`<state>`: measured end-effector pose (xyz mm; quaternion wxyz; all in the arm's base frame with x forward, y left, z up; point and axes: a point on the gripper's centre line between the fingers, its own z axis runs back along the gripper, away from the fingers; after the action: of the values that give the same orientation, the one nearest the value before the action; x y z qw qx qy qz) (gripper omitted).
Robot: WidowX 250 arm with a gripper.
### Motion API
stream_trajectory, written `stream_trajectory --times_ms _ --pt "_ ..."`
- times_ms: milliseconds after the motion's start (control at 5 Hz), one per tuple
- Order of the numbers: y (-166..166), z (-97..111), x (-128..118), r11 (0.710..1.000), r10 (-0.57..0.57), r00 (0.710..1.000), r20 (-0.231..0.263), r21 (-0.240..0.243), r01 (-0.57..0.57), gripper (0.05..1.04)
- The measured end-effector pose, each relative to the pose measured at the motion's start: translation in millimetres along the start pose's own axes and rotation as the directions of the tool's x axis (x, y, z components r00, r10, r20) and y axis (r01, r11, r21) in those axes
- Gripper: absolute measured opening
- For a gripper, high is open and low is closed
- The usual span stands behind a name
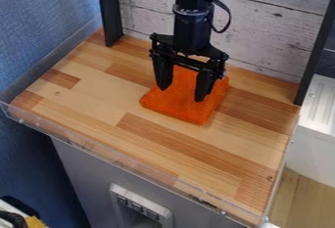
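- The whole moment, as I judge it, is the positioning of the black gripper (181,93) at the orange cloth (177,107); whether this is before a grasp or after a release, I cannot tell from 1 picture.
- For the next move, my judgement is this: a grasp calls for the 2 fingers to be low enough and to close on fabric, while a retreat calls for a clean lift which does not drag the cloth.
- The wooden work surface (95,109) carries the cloth on its rear part, right of the middle in the view, near the white plank wall (265,34).
- The black arm (191,26) comes from the top edge, and its gripper points down over the cloth.
- The cloth lies rather flat, below and between the 2 fingers, and extends beyond them toward the front.
- The gripper is released: its fingers stand apart, with no fabric clamped. If the tips touch the cloth, I cannot tell.
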<state>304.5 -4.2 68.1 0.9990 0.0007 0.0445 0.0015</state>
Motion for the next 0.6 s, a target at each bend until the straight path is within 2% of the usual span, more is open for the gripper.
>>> stream_trajectory --times_ms 200,400,600 --pt "-17.3 -3.9 -3.0 0.998 0.056 0.998 -0.003 0.001 -0.056 0.999" --pt "-49.1 -8.8 -6.8 0.989 0.150 0.989 0.010 0.003 -0.150 0.999" --pt "-75.5 -10.1 -8.7 0.966 0.257 0.966 0.042 -0.002 -0.257 0.999"
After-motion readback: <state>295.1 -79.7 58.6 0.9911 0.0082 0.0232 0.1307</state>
